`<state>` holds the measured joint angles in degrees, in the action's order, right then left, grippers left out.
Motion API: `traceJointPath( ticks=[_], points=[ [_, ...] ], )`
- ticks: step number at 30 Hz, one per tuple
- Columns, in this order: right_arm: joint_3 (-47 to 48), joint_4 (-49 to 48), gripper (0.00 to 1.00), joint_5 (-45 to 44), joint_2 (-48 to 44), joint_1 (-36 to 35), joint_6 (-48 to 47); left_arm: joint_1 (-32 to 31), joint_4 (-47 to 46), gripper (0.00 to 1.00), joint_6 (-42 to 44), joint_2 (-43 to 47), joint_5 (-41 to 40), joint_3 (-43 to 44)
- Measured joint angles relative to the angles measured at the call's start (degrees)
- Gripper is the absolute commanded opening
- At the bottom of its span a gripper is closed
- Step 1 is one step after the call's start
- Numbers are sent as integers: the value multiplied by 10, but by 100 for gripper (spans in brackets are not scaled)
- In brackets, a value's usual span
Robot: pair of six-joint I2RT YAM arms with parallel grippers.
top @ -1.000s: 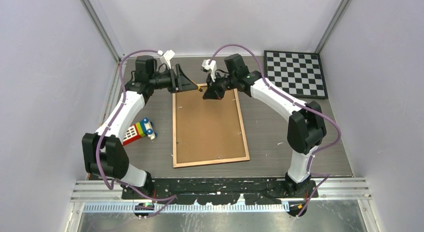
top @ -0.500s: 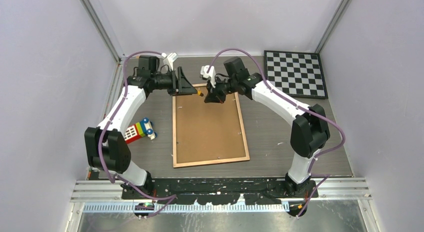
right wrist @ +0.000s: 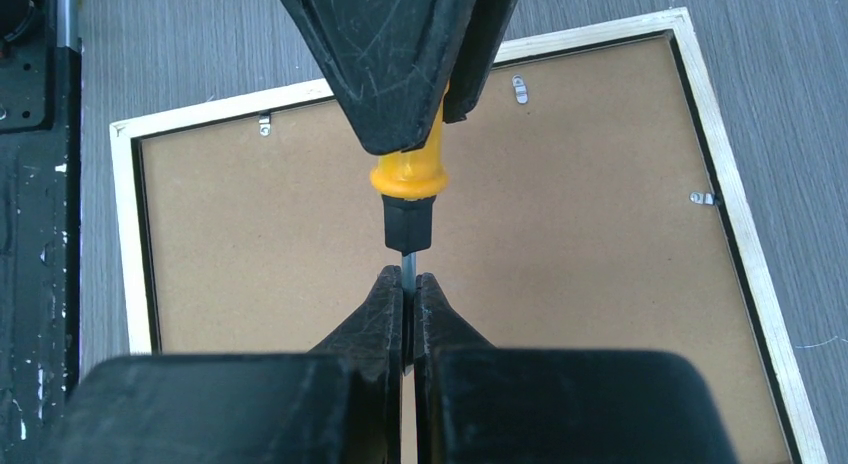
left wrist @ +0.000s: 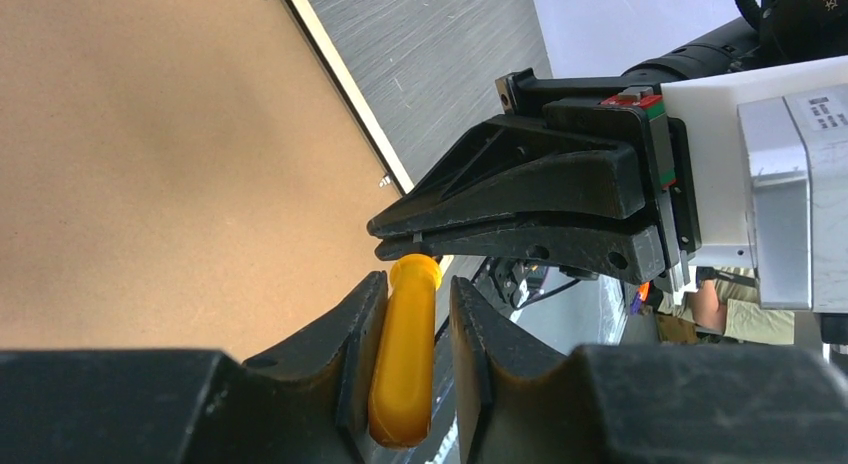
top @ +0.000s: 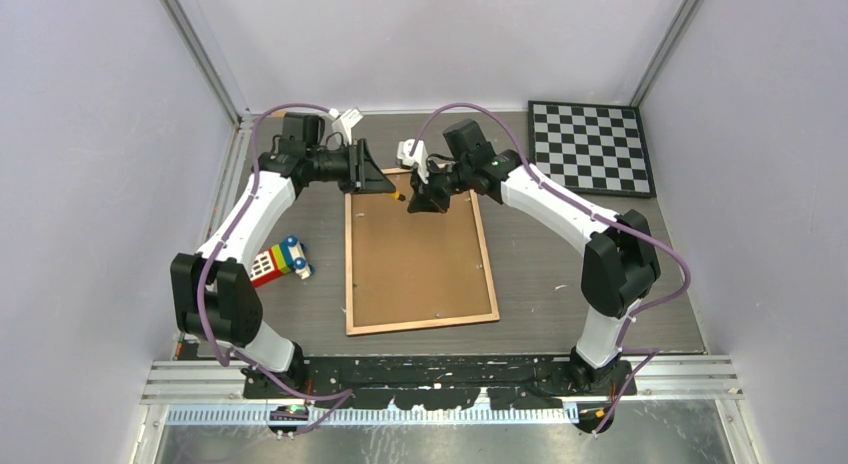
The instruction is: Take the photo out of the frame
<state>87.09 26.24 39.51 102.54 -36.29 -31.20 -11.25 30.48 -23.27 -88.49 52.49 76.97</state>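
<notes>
The frame (top: pixel 347 274) lies face down on the table, its brown backing board (top: pixel 415 264) inside a light wood rim (right wrist: pixel 120 244). The photo is hidden under the board. A screwdriver (top: pixel 399 195) with a yellow handle (left wrist: pixel 403 354) hangs over the frame's far end. My left gripper (left wrist: pixel 412 284) is closing on the handle. My right gripper (right wrist: pixel 408 279) is shut on the thin metal shaft just below the black collar (right wrist: pixel 407 224). The two grippers meet tip to tip above the board, the left (top: pixel 388 187) and the right (top: pixel 412 202).
Small metal clips (right wrist: pixel 518 87) hold the board along the rim. A black-and-white checkered board (top: pixel 590 147) lies at the far right. A colourful toy (top: pixel 280 259) lies left of the frame. Walls close in on both sides.
Both grippers have shifted slightly toward the near side, over the frame's far end, with the screwdriver still between them.
</notes>
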Motion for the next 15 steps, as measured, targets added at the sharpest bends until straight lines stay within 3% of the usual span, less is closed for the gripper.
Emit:
traceJointPath(
  ticks=[2,4,5,8,9,12,15],
  points=[
    [-1,0,0,0,-1,0,-1,0,0,4,0,0,0,-2],
    [-5,1,6,0,-3,-1,-2,0,1,0,2,1,-1,-6],
    [-6,2,16,0,-3,-1,-2,-1,1,0,2,2,-1,-8],
    [-9,2,59,-2,-5,-3,6,-2,2,0,12,9,-5,-12],
    [-9,1,66,-8,-6,-2,9,-2,7,0,21,15,-8,-15],
    [-14,-4,72,-23,-9,0,33,2,40,0,78,47,-18,-28],
    [-28,1,73,-28,-14,11,49,11,100,0,191,95,-33,-43]
  ],
)
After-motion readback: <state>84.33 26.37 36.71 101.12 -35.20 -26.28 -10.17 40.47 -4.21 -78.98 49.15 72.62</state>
